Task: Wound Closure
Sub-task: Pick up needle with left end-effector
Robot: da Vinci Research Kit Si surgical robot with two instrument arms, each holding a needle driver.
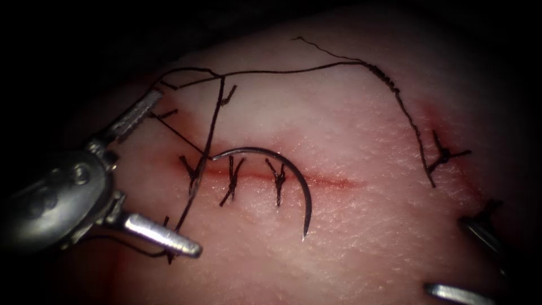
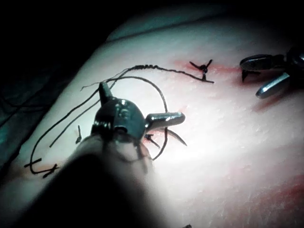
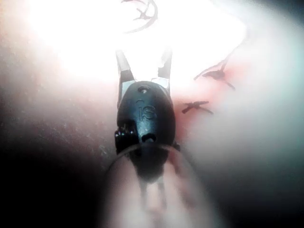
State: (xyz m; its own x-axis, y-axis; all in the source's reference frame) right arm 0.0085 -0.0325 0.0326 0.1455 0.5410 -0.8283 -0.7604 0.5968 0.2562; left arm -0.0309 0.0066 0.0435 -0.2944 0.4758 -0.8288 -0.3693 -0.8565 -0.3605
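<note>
Both grippers, left [image 1: 161, 178] and right [image 1: 474, 257], gape empty; needle [image 1: 293, 172] lies free across cut [image 1: 333, 182].

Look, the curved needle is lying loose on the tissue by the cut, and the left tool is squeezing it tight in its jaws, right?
Not quite. The needle does lie loose on the tissue across the cut, but the left tool is not squeezing it: the endoscope view shows its jaws spread wide open, holding nothing.
</note>
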